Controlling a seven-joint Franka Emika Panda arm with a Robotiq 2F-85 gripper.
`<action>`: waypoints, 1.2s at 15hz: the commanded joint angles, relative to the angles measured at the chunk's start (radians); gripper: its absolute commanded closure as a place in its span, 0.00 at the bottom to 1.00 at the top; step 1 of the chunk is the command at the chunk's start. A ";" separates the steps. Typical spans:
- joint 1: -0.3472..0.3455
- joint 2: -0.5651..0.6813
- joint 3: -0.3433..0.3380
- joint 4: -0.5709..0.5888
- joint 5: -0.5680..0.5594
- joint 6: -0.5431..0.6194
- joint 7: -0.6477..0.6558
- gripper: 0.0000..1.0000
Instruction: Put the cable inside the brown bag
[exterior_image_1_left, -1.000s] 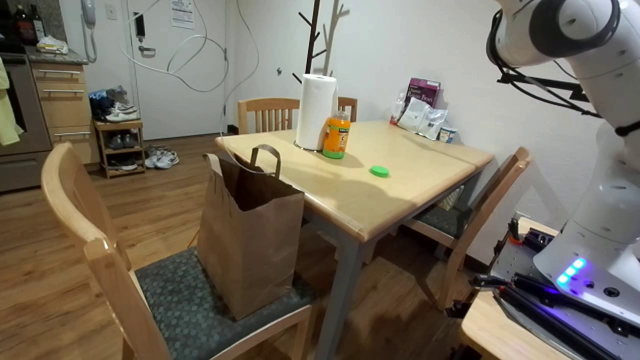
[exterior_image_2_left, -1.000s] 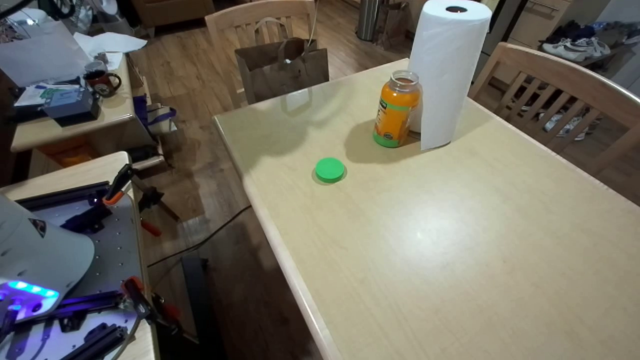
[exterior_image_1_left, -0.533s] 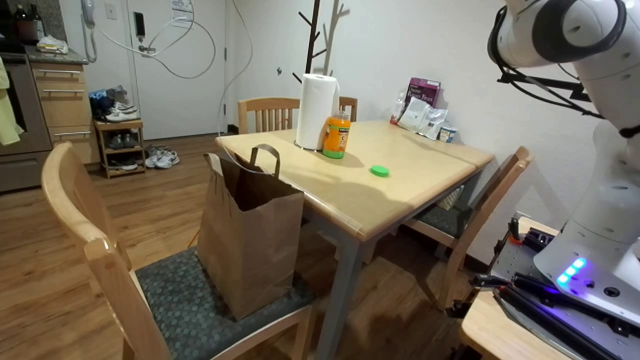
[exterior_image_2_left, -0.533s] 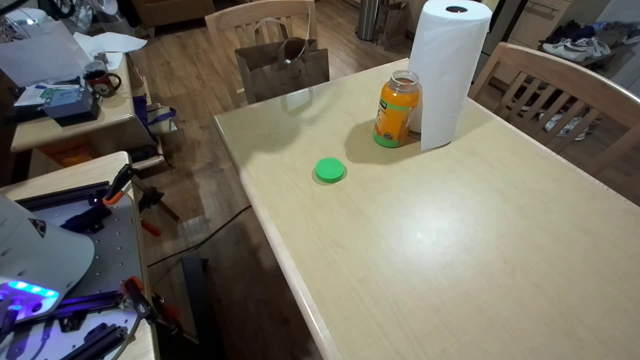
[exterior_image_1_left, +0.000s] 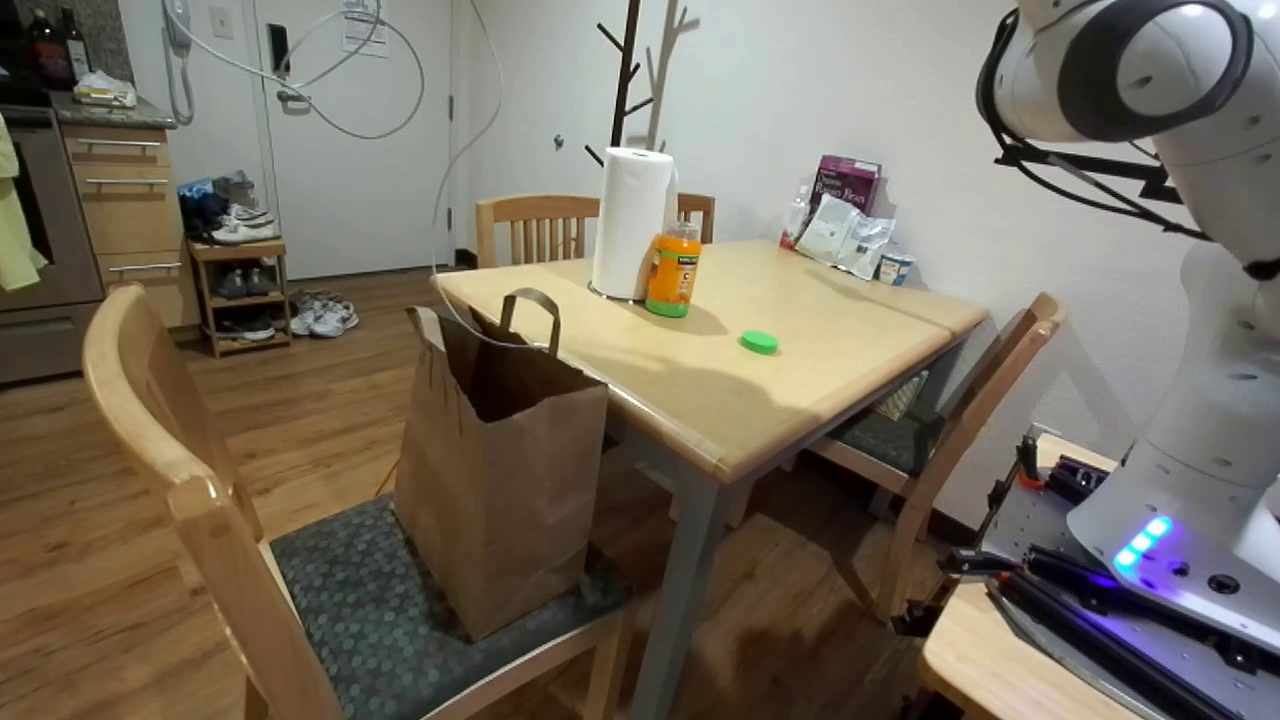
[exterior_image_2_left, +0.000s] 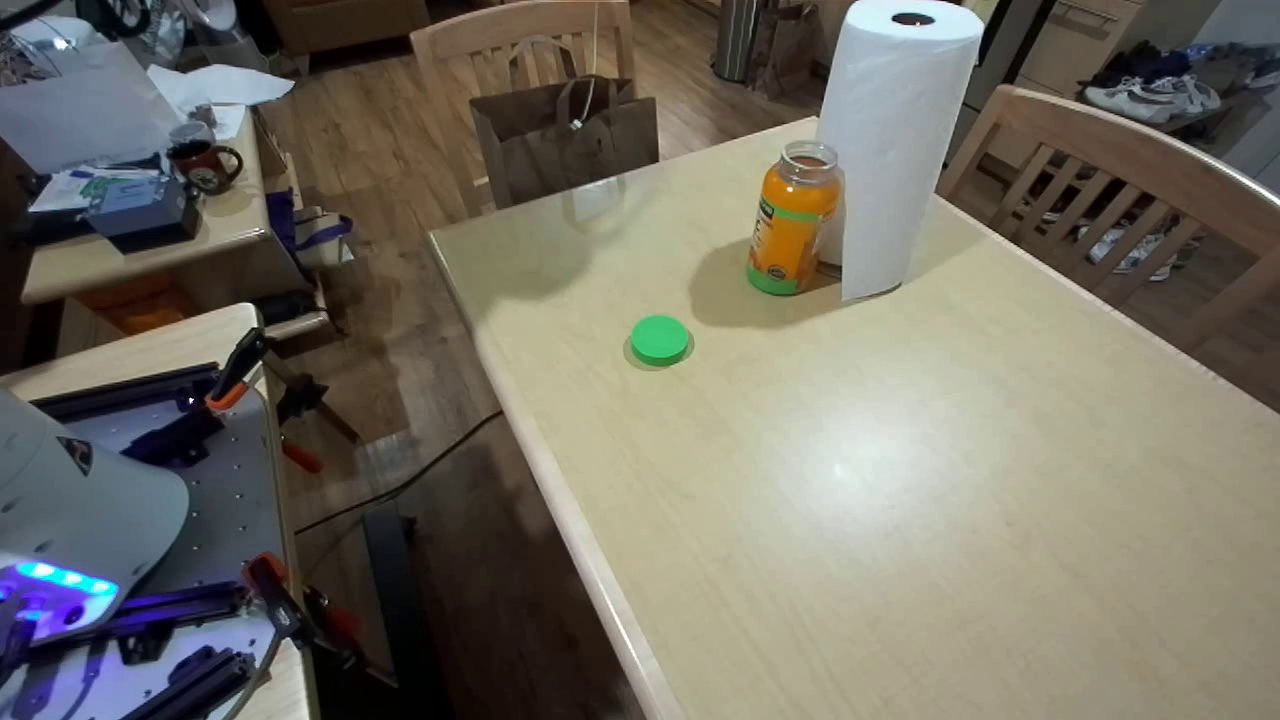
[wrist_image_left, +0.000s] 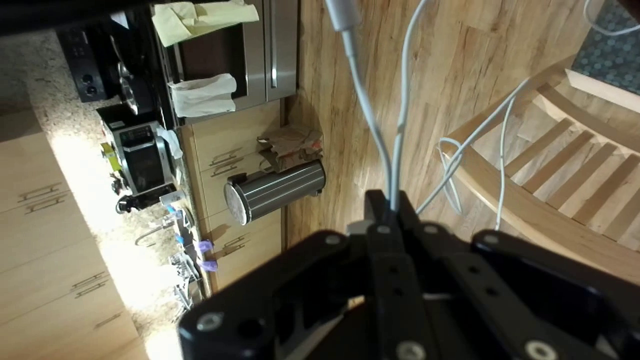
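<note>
In the wrist view, the gripper (wrist_image_left: 391, 212) is pinching two strands of the white cable (wrist_image_left: 401, 110). In an exterior view it is hanging in loops, one length dipping over the open brown bag (exterior_image_1_left: 500, 510) to a handle (exterior_image_1_left: 535, 296). The bag is standing on a chair (exterior_image_1_left: 340, 600) beside the table (exterior_image_1_left: 740, 290).

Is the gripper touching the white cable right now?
Touching: the wrist view shows the gripper shut, with two strands of the white cable pinched at its tip.

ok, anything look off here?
The jar stands uncapped on the table, a green lid lying apart. And the cable hangs with its tip at a handle of the bag, apparently threaded through it, not down inside.
</note>
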 joint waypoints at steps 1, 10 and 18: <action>0.010 0.044 -0.039 0.085 -0.003 -0.021 0.067 0.99; 0.061 0.065 -0.059 0.084 -0.001 -0.004 0.115 0.99; 0.101 0.041 -0.074 0.054 -0.009 0.012 0.148 0.99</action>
